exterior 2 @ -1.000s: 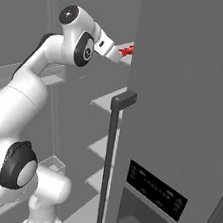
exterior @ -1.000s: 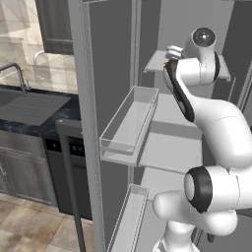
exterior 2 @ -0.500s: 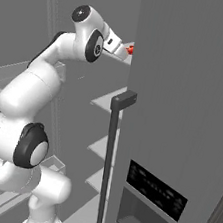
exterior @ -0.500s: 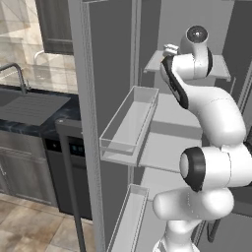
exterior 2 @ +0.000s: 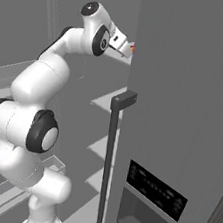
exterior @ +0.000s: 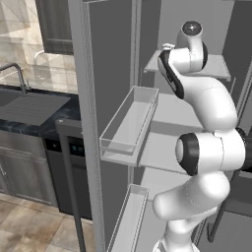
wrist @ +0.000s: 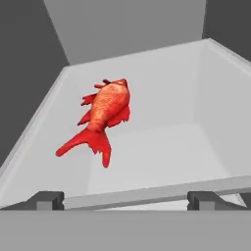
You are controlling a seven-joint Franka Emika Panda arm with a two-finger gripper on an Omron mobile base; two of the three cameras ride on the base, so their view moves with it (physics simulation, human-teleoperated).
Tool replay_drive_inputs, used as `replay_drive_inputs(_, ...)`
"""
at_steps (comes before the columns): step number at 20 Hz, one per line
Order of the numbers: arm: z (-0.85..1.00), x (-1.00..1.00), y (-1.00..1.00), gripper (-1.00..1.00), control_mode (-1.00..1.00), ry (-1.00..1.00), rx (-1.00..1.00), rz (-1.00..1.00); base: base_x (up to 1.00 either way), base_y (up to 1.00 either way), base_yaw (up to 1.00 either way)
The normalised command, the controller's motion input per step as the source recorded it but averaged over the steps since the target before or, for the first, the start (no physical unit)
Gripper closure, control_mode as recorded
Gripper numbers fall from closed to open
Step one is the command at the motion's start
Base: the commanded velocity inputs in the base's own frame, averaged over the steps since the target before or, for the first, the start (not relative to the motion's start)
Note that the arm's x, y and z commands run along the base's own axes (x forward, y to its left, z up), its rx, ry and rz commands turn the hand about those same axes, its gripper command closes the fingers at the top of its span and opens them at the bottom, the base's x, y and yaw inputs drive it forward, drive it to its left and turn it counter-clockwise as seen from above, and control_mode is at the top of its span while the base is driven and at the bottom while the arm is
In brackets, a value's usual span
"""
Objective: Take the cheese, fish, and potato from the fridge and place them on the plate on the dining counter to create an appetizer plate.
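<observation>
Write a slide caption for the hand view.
Open end effector poised above the red fish lying on a pale grey fridge shelf, not yet touching it.

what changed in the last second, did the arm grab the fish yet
Not yet. The arm has swung further into the fridge toward the upper shelf, so in the right base view more of the fish is now hidden behind the gripper. The gripper stayed open and empty; the fish still lies on the shelf.
</observation>
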Motion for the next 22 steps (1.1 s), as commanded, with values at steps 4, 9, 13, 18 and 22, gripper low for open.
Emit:
replay_drive_inputs(4, -0.19, 0.46, -0.01, -1.0, -1.0, 0.02, 0.0, 0.0, 0.0, 0.0, 0.0)
replay_drive_inputs(9, -0.25, 0.44, -0.03, -1.0, -1.0, 0.0, 0.0, 0.0, 0.0, 0.0, 0.0)
replay_drive_inputs(13, -0.19, 0.36, -0.18, -1.0, -1.0, -0.02, 0.0, 0.0, 0.0, 0.0, 0.0)
replay_drive_inputs(18, -0.13, 0.35, -0.27, -1.0, -1.0, -0.03, 0.0, -0.01, 0.0, 0.0, 0.0)
replay_drive_inputs(22, 0.0, 0.44, -0.21, -1.0, -1.0, 0.0, 0.0, -0.02, 0.0, 0.0, 0.0)
